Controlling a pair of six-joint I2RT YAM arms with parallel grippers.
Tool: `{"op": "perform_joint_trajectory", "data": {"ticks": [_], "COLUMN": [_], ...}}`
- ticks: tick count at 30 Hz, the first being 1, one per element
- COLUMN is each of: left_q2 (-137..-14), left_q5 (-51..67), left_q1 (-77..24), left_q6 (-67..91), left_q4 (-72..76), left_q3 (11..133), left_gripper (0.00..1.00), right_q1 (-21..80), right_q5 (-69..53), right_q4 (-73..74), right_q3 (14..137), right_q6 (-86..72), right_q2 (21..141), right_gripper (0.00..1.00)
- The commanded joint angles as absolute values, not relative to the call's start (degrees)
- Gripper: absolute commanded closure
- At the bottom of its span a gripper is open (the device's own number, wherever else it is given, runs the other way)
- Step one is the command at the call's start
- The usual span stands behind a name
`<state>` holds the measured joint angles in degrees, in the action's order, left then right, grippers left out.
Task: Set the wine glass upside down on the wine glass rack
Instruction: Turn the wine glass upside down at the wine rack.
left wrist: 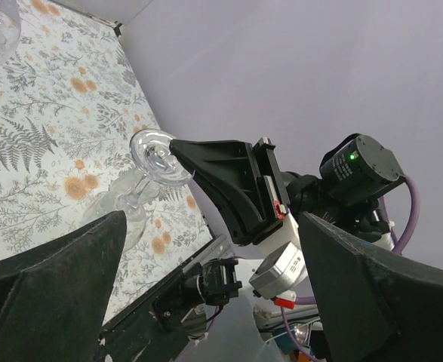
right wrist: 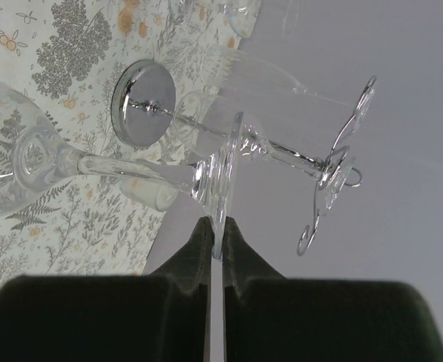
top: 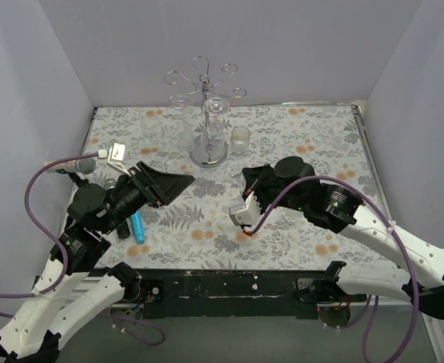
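The wine glass (right wrist: 25,170) is held by the edge of its round foot (right wrist: 221,177) between my right gripper's (right wrist: 215,226) shut jaws, with stem and bowl lying sideways over the floral table. The left wrist view shows the same glass (left wrist: 142,185), foot up in the right gripper (left wrist: 177,148) and bowl down near the table. The silver wine glass rack (top: 209,155) stands at the back centre with curled arms (top: 203,82); another glass (top: 215,110) hangs from it. The rack (right wrist: 143,102) lies ahead of my right gripper (top: 246,178). My left gripper (top: 178,185) is open and empty (left wrist: 212,219).
Clear tumblers (top: 152,128), (top: 240,136) stand beside the rack's base. A blue tube (top: 138,224) and a dark pen lie by the left arm, and a silver-grey cylinder (top: 116,151) at far left. Walls close in the back and both sides.
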<state>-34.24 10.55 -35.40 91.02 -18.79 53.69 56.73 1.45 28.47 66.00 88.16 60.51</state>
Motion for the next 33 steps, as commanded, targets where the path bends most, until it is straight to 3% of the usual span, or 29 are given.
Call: {"op": "perform_joint_trajectory", "data": {"ticks": [1,33], "left_q2": [-33.49,-37.43], "left_q5": [8.96,15.11], "left_q1": [-35.60,-35.68], "left_q6": [92.99,100.81], "left_q4": [-16.44,-6.16], "left_q3": [52.65,49.22], "left_gripper": [0.02,0.02], "right_q1": [58.27,63.81], "right_q5": [3.25,4.92], "right_q4": [18.90,0.63], "right_q3": [64.78,52.92], "right_q6": [91.32,100.02], "right_q2": [57.92,53.35], "right_gripper": [0.99,0.99]}}
